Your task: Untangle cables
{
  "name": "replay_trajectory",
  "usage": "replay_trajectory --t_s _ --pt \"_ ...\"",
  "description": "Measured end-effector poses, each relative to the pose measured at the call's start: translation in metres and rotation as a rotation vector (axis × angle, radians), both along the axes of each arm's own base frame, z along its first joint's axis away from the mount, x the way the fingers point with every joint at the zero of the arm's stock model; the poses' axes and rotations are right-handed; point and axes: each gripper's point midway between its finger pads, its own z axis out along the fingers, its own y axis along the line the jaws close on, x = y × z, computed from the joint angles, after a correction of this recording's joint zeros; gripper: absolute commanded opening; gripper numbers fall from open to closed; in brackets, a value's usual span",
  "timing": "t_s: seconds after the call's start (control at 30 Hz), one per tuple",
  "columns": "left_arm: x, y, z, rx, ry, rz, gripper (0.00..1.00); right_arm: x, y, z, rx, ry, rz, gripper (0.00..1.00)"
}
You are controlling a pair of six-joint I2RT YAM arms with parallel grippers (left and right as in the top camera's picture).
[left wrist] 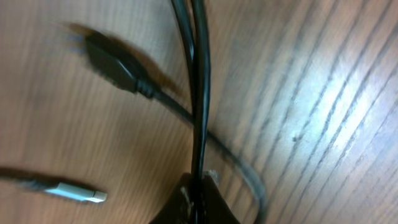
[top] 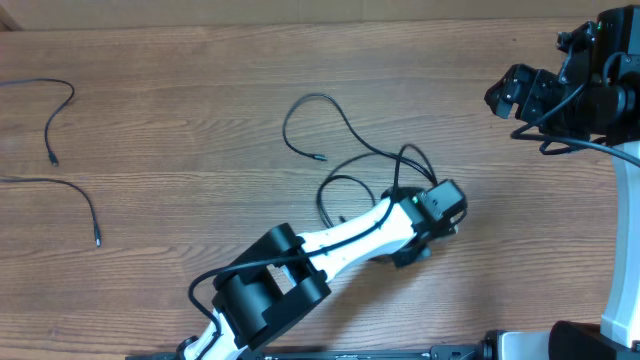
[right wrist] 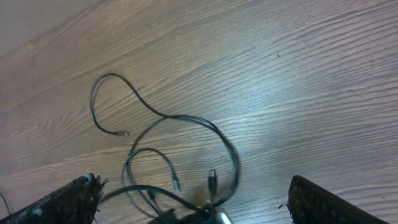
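Overhead: two cables lie apart at far left, upper one (top: 50,140) and lower one (top: 92,215), so I judge the task partly done. The tangled cables (top: 362,146) sit mid-table. Left gripper (top: 440,215) is down at the tangle's right edge. Right gripper (top: 505,95) is parked top right, well clear.

Left wrist: left gripper (left wrist: 198,199) is clamped on a doubled strand (left wrist: 198,93). A black plug (left wrist: 115,62) and a silvery plug (left wrist: 78,191) lie loose on the table beside it.

Right wrist: fingers (right wrist: 68,202) are wide apart with nothing between them. The tangle (right wrist: 205,121) is below, with loops crossing.

Step in hand: drawing one cable out of the knot. Next needs a slow pull away from the loops, probably with the right pinning the rest.
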Motion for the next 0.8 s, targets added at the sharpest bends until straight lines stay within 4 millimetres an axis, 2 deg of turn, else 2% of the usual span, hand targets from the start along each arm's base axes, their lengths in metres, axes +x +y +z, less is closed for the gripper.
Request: replay_trajectory --t_s 0.03,0.13,0.23,0.27,0.43,0.63,0.8 --pt "0.008 -0.004 0.013 -0.011 -0.018 0.016 0.04 0.0 0.0 0.0 0.0 0.0 0.0 0.95" --pt "0.036 -0.019 0.071 -0.093 -0.068 0.074 0.04 0.0 0.0 0.0 0.0 0.0 -0.001 0.96" --pt "0.065 -0.028 0.143 -0.239 -0.119 0.13 0.04 0.0 0.0 0.0 0.0 0.0 0.0 0.96" --pt "0.074 -0.027 0.171 -0.296 -0.136 0.148 0.04 0.0 0.0 0.0 0.0 0.001 -0.001 0.96" --pt "0.094 -0.007 0.253 -0.453 -0.186 0.225 0.04 0.0 0.0 0.0 0.0 0.001 -0.001 0.96" --pt "0.105 0.02 0.305 -0.556 -0.205 0.302 0.04 -0.002 0.004 0.0 0.018 0.005 0.011 0.96" --pt "0.124 0.046 0.344 -0.667 -0.244 0.396 0.04 -0.003 0.023 0.005 0.099 -0.014 0.1 0.96"
